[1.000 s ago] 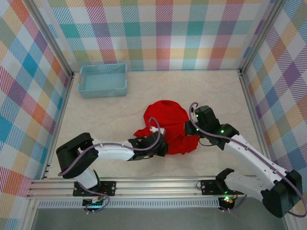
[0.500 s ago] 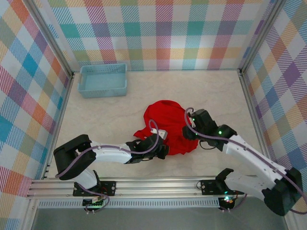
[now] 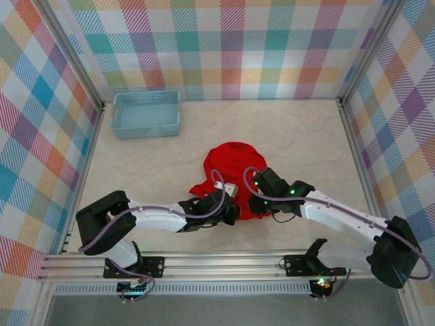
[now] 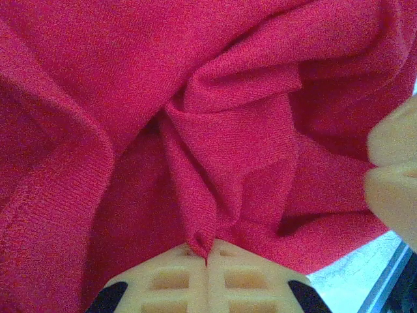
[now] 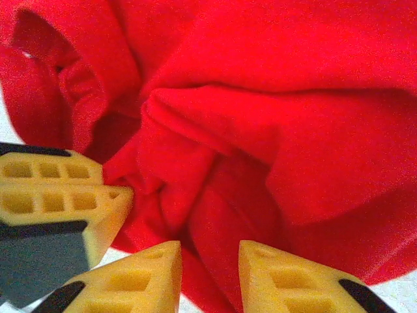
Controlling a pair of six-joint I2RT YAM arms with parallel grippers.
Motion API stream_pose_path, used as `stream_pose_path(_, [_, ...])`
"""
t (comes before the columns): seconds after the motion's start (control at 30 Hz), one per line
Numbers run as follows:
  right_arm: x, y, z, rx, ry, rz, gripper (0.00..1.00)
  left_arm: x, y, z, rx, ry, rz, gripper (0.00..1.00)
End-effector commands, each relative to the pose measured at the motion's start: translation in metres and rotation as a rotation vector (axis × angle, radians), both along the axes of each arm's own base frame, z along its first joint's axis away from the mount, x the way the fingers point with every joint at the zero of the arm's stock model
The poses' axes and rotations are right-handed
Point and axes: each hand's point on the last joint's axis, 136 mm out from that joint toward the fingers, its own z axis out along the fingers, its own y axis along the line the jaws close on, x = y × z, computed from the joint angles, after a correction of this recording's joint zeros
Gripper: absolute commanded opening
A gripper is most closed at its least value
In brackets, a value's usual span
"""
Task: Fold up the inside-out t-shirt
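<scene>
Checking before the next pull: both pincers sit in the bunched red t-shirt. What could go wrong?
1. Left pincer is shut on just a small tuck of the t-shirt; a pull might slip it free.
2. Right pincer stands open right beside the left one; they could collide.
3. Cloth is bunched; closing may grab several layers.

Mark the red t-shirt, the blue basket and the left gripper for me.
red t-shirt (image 3: pixel 234 161), top view, on the far half of the bunched cloth.
blue basket (image 3: pixel 146 112), top view, on its bare floor.
left gripper (image 4: pixel 207 255), left wrist view, where the closed fingertips meet.
</scene>
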Motion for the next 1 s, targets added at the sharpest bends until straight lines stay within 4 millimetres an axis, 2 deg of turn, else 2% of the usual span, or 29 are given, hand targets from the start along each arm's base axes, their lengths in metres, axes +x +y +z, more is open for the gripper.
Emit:
stream_pose_path(0.0, [0.016, 0.01, 0.006, 0.002, -0.034, -0.017, 0.3, -0.006, -0.007, 0.005, -0.02, -0.01, -0.029, 0.04])
stream_pose_path(0.33, [0.031, 0.012, -0.015, -0.084, -0.025, -0.035, 0.31, -0.008, -0.006, 0.006, -0.019, -0.013, -0.032, 0.04])
stream_pose_path(0.43, [0.034, 0.01, -0.016, -0.106, -0.026, -0.037, 0.25, -0.008, -0.004, 0.007, -0.01, -0.017, -0.024, 0.04])
stream_pose_path(0.57, [0.032, 0.007, 0.006, -0.086, -0.074, -0.009, 0.05, -0.001, 0.008, 0.017, -0.028, -0.059, 0.03, 0.04])
stream_pose_path(0.63, [0.028, 0.001, 0.022, -0.072, -0.108, 0.007, 0.01, 0.003, 0.014, 0.025, -0.039, -0.079, 0.052, 0.04])
stream_pose_path(0.7, [0.022, -0.01, 0.04, -0.064, -0.153, 0.01, 0.0, 0.01, 0.019, 0.033, -0.046, -0.087, 0.069, 0.03])
stream_pose_path(0.83, [0.009, -0.029, 0.068, -0.02, -0.233, 0.012, 0.0, 0.028, 0.033, 0.035, -0.062, -0.068, 0.119, 0.0])
stream_pose_path(0.97, [0.003, -0.042, 0.079, 0.006, -0.276, -0.01, 0.0, 0.051, 0.051, 0.04, -0.093, -0.056, 0.185, 0.0])
